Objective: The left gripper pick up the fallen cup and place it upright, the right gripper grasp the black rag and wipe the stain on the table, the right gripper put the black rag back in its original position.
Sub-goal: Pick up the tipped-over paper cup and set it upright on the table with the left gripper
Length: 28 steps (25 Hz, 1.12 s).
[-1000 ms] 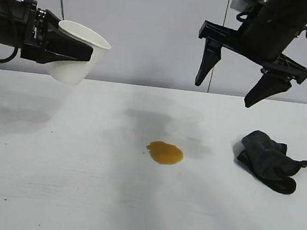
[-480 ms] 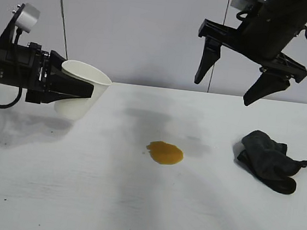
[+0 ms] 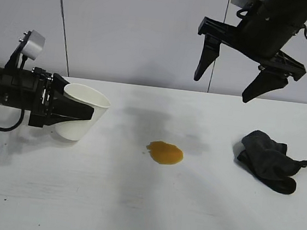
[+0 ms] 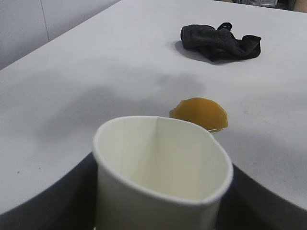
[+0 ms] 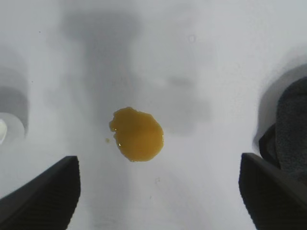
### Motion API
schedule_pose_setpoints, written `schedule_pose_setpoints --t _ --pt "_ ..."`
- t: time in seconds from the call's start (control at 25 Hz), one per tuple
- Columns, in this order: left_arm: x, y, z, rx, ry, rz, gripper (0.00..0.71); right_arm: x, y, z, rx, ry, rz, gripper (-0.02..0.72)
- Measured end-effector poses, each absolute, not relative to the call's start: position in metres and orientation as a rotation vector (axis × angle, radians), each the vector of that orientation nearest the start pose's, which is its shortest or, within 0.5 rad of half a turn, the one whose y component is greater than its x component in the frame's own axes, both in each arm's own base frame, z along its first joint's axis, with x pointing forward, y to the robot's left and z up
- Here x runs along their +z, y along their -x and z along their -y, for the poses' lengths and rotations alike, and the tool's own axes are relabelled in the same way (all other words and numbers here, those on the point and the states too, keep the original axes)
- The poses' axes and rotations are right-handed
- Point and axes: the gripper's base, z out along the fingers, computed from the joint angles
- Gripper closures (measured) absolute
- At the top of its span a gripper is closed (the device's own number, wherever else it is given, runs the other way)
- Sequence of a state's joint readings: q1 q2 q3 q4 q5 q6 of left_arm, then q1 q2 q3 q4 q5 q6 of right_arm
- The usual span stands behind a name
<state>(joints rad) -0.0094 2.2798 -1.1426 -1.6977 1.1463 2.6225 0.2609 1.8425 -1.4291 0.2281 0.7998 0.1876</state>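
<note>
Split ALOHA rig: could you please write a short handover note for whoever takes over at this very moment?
Left gripper: shut on the cup, held tilted and low at the table's left side; whether the cup's base touches the table is unclear.
Right gripper: open, empty, high above the table between the stain and the black rag.
Done: cup picked up.
Left: stand the cup upright and release it; take the rag, wipe the stain, return the rag to its spot at the right.
</note>
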Motion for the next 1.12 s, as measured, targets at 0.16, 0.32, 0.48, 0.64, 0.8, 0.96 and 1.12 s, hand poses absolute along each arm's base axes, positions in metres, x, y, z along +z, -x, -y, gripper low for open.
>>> schedule_pose_setpoints --t 0.16,0.32,0.48,0.64,0.8,0.96,1.12 --pt "0.072 -0.383 0.086 -0.845 -1.167 -1.590 0.284 0.245 -0.380 -0.117 0.403 -0.068 -2.718 0.081" --pt "0.070 -0.383 0.086 -0.847 -1.166 -1.593 0.284 0.245 -0.380 -0.117 0.403 -0.066 -2.718 0.081" --pt "0.070 -0.383 0.086 -0.852 -1.161 -1.599 0.207 0.245 -0.380 -0.117 0.403 -0.066 -2.718 0.081" --pt "0.070 -0.383 0.086 -0.862 -1.150 -1.610 0.080 0.245 -0.380 -0.117 0.403 -0.066 -2.719 0.081" --pt "0.071 -0.383 0.086 -0.904 -1.101 -1.655 0.053 0.245 -0.380 -0.117 0.403 -0.066 -2.719 0.081" --pt "0.086 -0.385 0.084 -1.012 -0.947 -1.766 0.051 0.244 -0.379 -0.117 0.401 -0.064 -2.734 0.081" --pt "0.121 -0.386 0.081 -0.989 -0.910 -1.827 0.044 0.244 -0.378 -0.117 0.400 -0.063 -2.742 0.081"
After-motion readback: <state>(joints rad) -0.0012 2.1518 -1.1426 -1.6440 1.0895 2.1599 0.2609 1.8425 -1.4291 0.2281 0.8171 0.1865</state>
